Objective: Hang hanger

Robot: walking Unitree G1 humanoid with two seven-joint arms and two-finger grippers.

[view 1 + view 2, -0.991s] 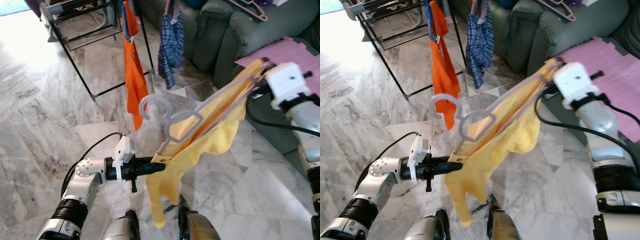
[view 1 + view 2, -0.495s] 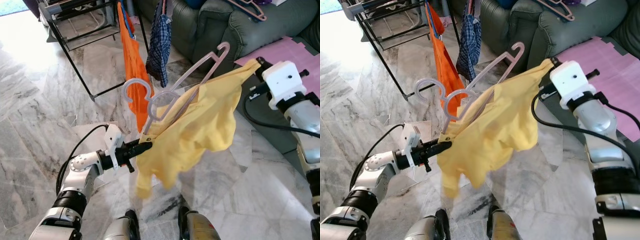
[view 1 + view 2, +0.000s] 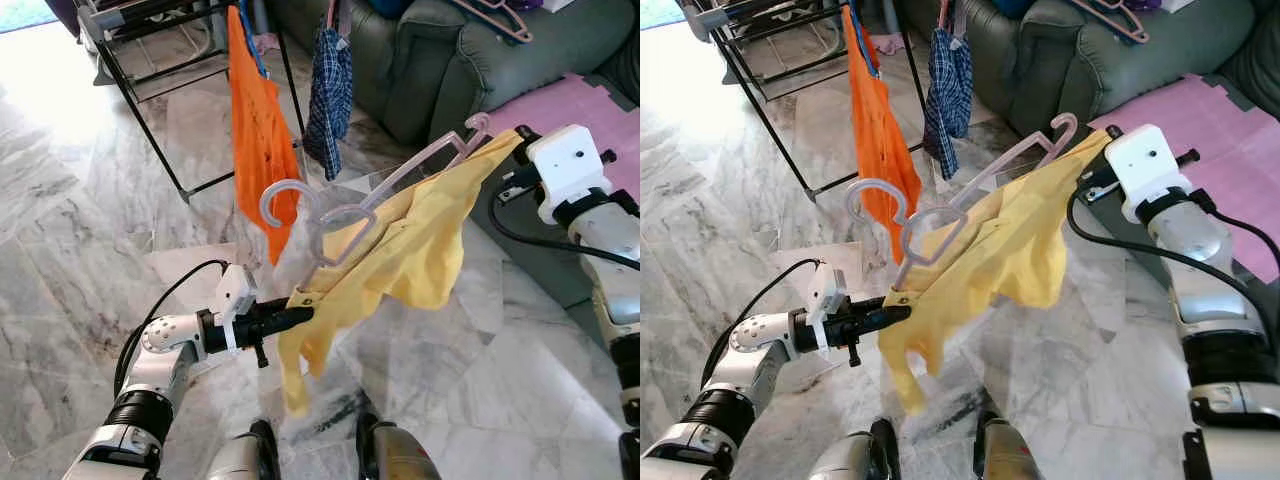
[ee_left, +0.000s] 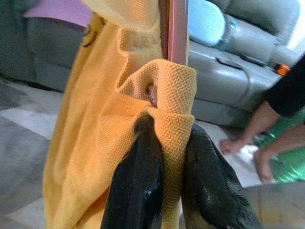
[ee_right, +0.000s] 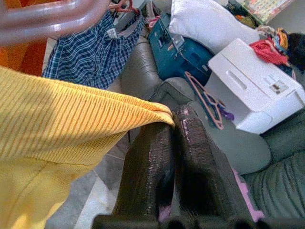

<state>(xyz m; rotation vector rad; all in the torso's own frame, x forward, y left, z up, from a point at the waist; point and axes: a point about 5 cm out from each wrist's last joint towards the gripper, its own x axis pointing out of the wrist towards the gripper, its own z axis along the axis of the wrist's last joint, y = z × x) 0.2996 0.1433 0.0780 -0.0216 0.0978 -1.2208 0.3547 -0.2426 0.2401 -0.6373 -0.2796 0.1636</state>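
Observation:
A yellow knit shirt (image 3: 400, 262) stretches between my two grippers in front of me. A pale pink plastic hanger (image 3: 345, 214) lies partly inside it, its hook (image 3: 282, 200) sticking up at the left and one arm end (image 3: 470, 128) poking out at the right. My left gripper (image 3: 298, 314) is shut on the shirt's folded collar edge (image 4: 167, 90), next to the hanger's shaft (image 4: 174, 28). My right gripper (image 3: 512, 148) is shut on the shirt's other edge (image 5: 143, 112) near the sofa.
A black drying rack (image 3: 150, 60) stands behind, with an orange shirt (image 3: 255, 130) and a blue plaid garment (image 3: 330, 95) hanging on it. A grey sofa (image 3: 450, 50) and a pink mat (image 3: 560, 105) lie to the right. A person's bare feet show in the left wrist view.
The shirt and hanger rose and swung left half a second ago, then sank back. The hanger's right end has slipped out above the shirt. Both grippers stay shut.

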